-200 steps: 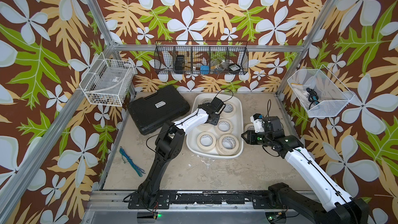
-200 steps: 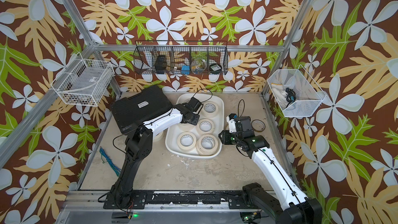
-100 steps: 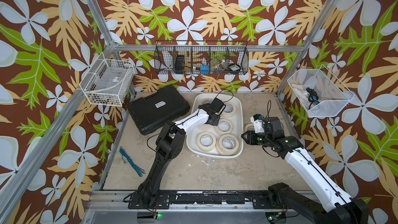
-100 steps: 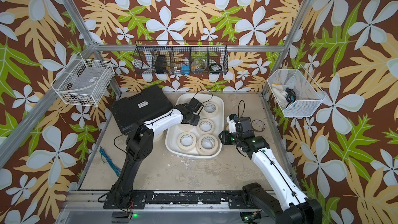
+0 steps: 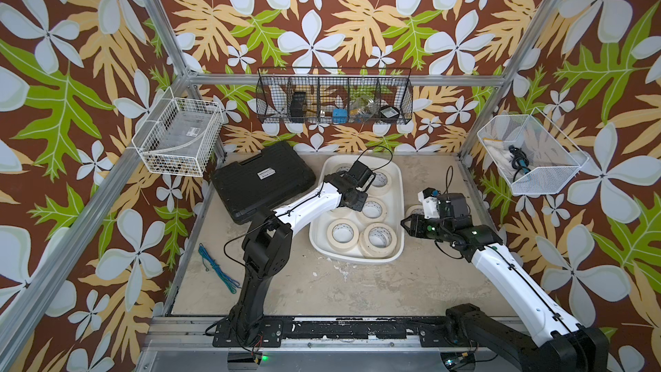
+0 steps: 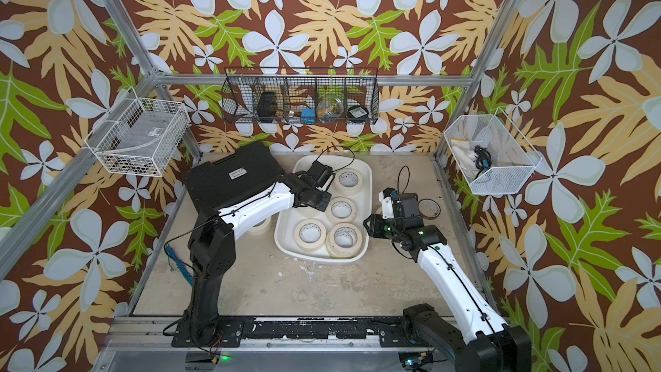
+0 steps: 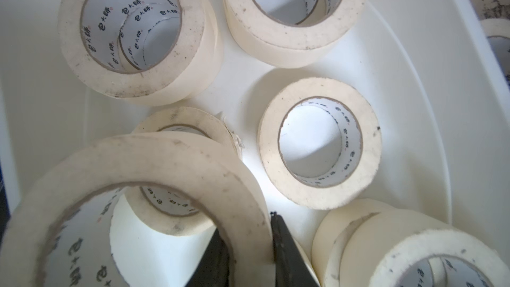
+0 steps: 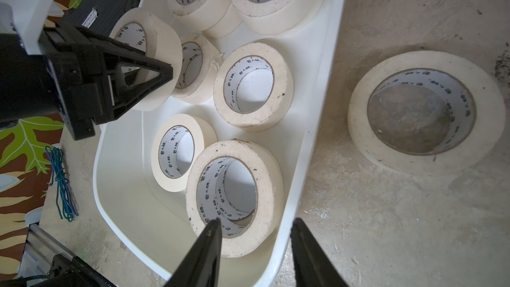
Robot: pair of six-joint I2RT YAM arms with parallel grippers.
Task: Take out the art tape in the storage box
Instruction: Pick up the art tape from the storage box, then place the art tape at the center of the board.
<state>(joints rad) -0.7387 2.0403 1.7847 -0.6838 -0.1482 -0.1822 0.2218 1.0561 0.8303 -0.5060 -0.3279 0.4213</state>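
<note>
- Top views: the box (image 5: 319,239) sits mid-bench. The tape (image 5: 364,242) lies flat inside it, and several rolls are stacked in twos.
- The left arm (image 5: 311,205) crosses the box's left rim and hides its own jaws. The right arm (image 5: 461,234) stands just right of the box.
- A case (image 5: 261,180) lies near the box's left rear. A cord (image 5: 216,270) lies well to the box's left.
- What looks like one roll (image 6: 258,227) lies just left of the box, under the left arm.
- Left wrist: the left jaws are clamped on the wall of a held roll (image 7: 165,158), one inside the core and one outside. The roll is raised and tilted over its neighbours in the box.
- Judgement: the rolls are light, with a stiff core and matte paper, and are neither fragile nor slippery. A pinch across the ring wall is the sound hold.
- Right wrist: the right jaws stand partly open and empty, straddling the box's right wall. One is over a near-corner stack (image 8: 269,189), the other is outside the box.
- A loose roll (image 8: 357,117) lies flat on the bench right of the box.
- Risks: stacked rolls may cling and lift together. The box wall and the left arm crowd any right-side reach.
</note>
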